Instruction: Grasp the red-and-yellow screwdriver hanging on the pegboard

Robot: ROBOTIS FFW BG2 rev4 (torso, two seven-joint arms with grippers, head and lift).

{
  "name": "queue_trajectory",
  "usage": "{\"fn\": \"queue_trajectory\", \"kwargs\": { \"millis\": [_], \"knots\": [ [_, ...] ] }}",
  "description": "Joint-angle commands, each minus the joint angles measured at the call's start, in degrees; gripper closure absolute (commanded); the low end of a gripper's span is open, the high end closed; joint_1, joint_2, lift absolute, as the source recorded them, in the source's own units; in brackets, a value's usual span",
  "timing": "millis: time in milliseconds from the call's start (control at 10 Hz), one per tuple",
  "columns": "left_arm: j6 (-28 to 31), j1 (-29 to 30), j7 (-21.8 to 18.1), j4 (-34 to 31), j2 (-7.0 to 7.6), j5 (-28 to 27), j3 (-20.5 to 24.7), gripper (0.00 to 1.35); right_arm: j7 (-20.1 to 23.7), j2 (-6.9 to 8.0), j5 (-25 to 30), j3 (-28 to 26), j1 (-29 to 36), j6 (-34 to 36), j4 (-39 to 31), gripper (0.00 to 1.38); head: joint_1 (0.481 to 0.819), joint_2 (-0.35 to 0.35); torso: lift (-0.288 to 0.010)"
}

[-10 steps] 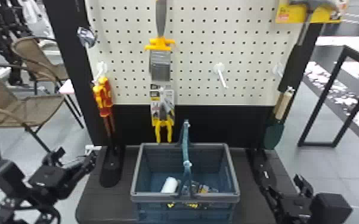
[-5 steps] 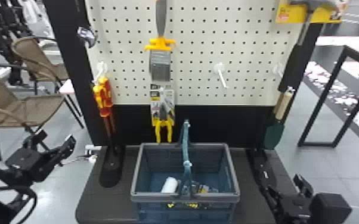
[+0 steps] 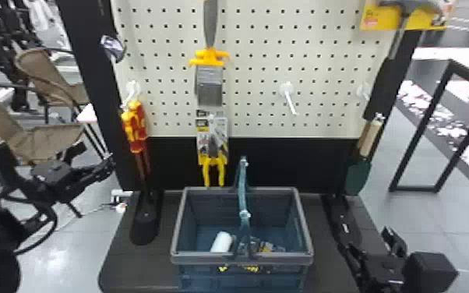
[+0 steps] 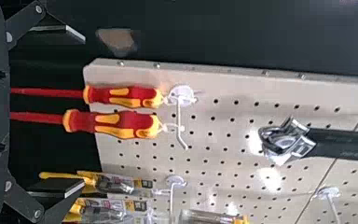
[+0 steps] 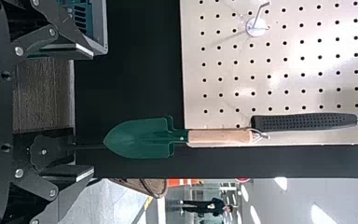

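Note:
Two red-and-yellow screwdrivers (image 3: 134,124) hang side by side from a white hook at the pegboard's left edge, shafts pointing down. In the left wrist view they are straight ahead of my fingers, one (image 4: 121,97) beside the other (image 4: 112,123), still some way off. My left gripper (image 3: 105,167) is open, off the table's left side, left of and a little below the handles; its fingers are still short of the shafts (image 4: 70,109). My right gripper (image 3: 370,245) rests low at the table's right front, open (image 5: 81,112) and holding nothing.
A blue-grey basket (image 3: 241,258) with a white roll (image 3: 222,241) sits mid-table. Packaged yellow pliers (image 3: 212,156) and a yellow-collared brush (image 3: 208,74) hang at centre. A green trowel (image 5: 142,137) hangs at the right. A black base (image 3: 146,222) stands under the screwdrivers. Chairs (image 3: 43,136) are at the left.
My left arm has swung out to the left of the table and risen, bringing its gripper up toward the screwdrivers' height. The right arm has kept still.

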Motion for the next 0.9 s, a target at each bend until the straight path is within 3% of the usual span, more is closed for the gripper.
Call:
{"fn": "queue_trajectory", "kwargs": {
  "millis": [0,200,500,800],
  "knots": [
    [2.0,-2.9,-1.1,1.9,0.92,-1.4,-1.0,0.22,0.1,0.01,0.0,0.1,0.0,0.2,0.0,0.40,0.549,0.000,-0.100],
    [4.3,-6.5,-3.4,5.5,3.03,-1.9,-3.7,0.22,0.3,0.01,0.0,0.1,0.0,0.2,0.0,0.40,0.549,0.000,-0.100],
    [5.9,-10.7,-6.2,10.4,4.52,1.7,-8.5,0.22,0.6,0.01,0.1,0.2,0.0,0.3,0.1,0.40,0.549,0.000,-0.100],
    [7.7,-14.5,-7.4,11.0,6.46,0.8,-12.9,0.22,0.8,0.01,0.1,0.3,-0.3,0.4,0.3,0.40,0.549,0.000,-0.100]
  ]
}}
